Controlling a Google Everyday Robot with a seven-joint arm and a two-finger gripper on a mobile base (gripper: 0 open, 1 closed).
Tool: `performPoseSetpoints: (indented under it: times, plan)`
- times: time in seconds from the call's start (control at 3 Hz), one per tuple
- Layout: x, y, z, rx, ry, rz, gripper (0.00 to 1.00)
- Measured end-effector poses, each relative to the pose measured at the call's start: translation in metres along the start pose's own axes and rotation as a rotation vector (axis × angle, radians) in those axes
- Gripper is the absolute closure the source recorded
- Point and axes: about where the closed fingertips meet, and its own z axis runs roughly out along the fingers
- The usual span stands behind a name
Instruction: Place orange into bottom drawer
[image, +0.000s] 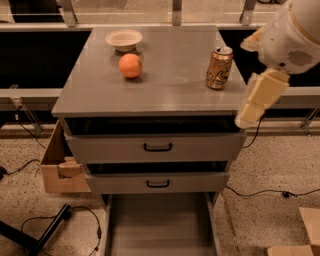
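The gripper (250, 111) hangs at the right edge of the grey worktop (165, 87), by the front corner. It holds nothing. It is fully open.

The orange (130, 65) sits on the worktop, far off to the left of the gripper and further back. It is well apart from the gripper. A white bowl (123, 38) sits just behind the orange. A gold can (219, 67) stands near the gripper, a bit behind it and to its left.

The bottom drawer (160, 225) is pulled out, low down and to the left of the gripper. The two upper drawers (157, 147) are a little bit open.
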Motion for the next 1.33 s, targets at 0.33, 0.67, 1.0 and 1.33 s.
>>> performPoseSetpoints:
  times: [0.33,0.67,1.0,1.33]
  plan:
    - [-0.036,-0.028,0.008,0.057,-0.134,-0.025,0.0]
    - [-0.091,-0.05,0.025,0.092,-0.25,-0.042,0.0]
    - [-0.14,-0.063,0.049,0.088,-0.35,-0.047,0.0]
    - [-0.174,-0.069,0.066,0.088,-0.366,-0.058,0.0]
